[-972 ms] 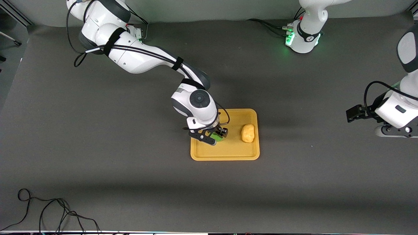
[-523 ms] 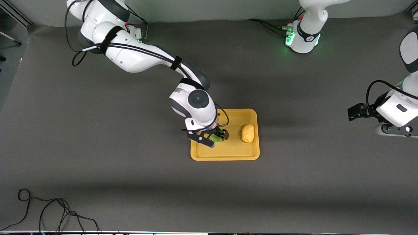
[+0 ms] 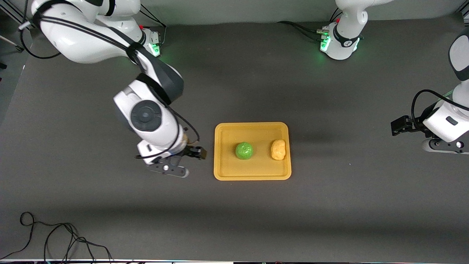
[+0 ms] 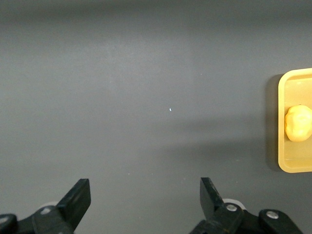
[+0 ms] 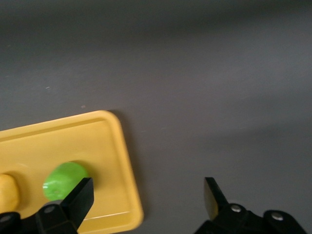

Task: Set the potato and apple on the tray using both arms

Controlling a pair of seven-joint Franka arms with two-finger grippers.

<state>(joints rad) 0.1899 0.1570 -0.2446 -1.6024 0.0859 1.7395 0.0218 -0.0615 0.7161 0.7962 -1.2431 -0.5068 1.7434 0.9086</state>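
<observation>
The yellow-orange tray lies mid-table. The green apple sits on it near its middle. The yellow-tan potato sits on it toward the left arm's end. My right gripper is open and empty, over bare table just off the tray's edge toward the right arm's end. In the right wrist view its fingertips frame the tray's corner, with the apple and a bit of the potato showing. My left gripper waits open and empty over the table's left-arm end; its view shows the tray and the potato.
The dark grey table mat surrounds the tray. A loose black cable lies at the near corner toward the right arm's end. The two arm bases stand along the table's edge farthest from the front camera.
My right gripper has let go of the apple, lifted off the tray and swung toward the right arm's end. The apple now rests on the tray. The left arm has barely moved.
</observation>
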